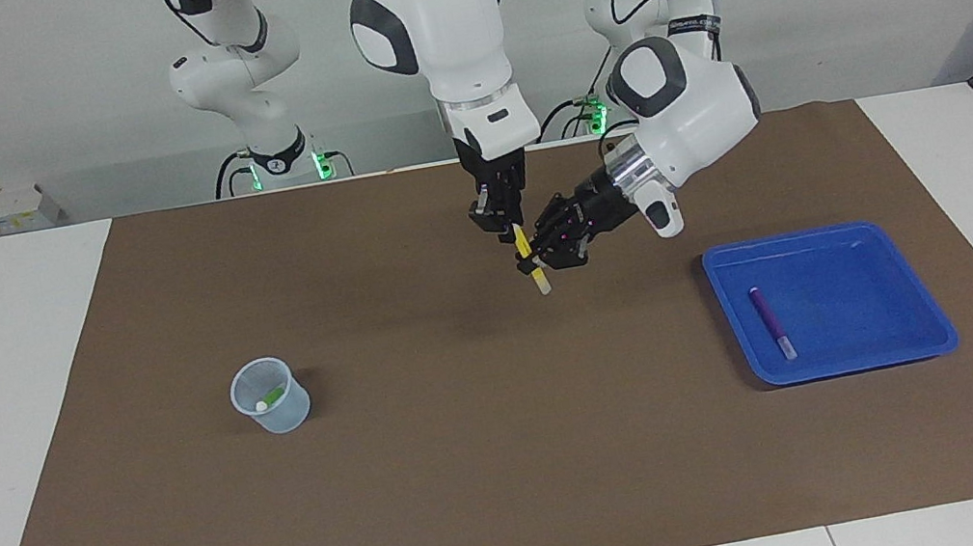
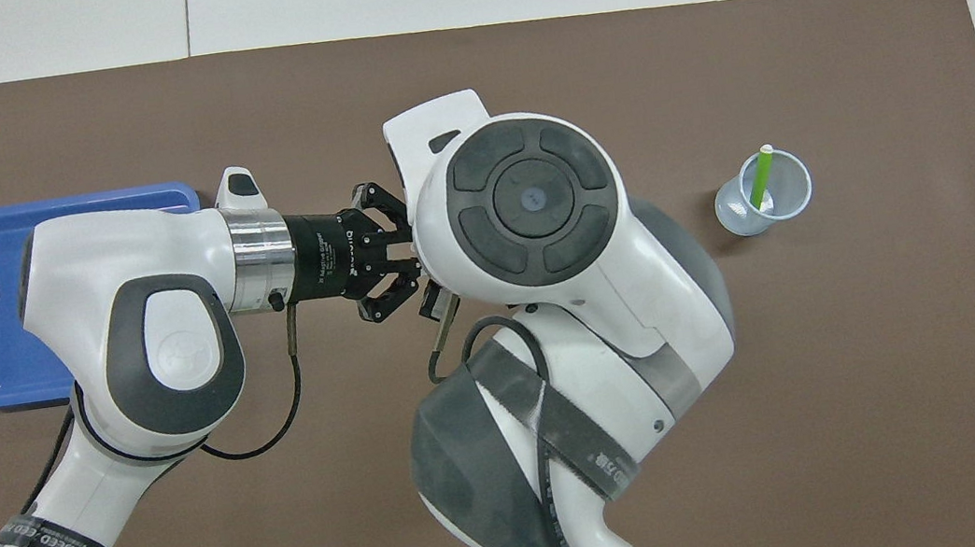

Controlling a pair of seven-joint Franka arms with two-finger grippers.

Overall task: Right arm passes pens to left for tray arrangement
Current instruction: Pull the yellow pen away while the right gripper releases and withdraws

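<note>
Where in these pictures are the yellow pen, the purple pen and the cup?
yellow pen (image 1: 526, 252): facing view, its yellow barrel.
purple pen (image 1: 769, 318): facing view, middle of its barrel.
cup (image 2: 793, 194): overhead view, its rim.

One camera faces the robots; another looks steeply down, sharing the mat.

arms: white, grey joint caps | silver wrist rings | black cables
</note>
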